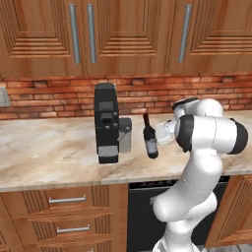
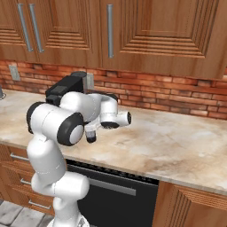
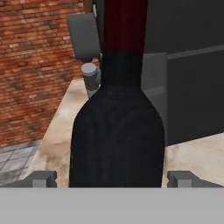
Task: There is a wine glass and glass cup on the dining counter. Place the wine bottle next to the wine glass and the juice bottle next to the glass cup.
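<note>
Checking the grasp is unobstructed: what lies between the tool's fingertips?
In the hand view, the wine bottle is held between the tool's fingertips.

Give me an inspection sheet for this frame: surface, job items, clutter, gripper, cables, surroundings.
Surface: beige marble counter over wooden drawers.
Job items: wine bottle held tilted above the counter, right of the coffee machine, apart from it.
Clutter: the coffee machine.
Gripper: gripper closed, jaws on either side of the bottle's body, holding it.
Cables: nothing seen.
Surroundings: brick wall, wooden cabinets above, dark appliance front below the counter.
</note>
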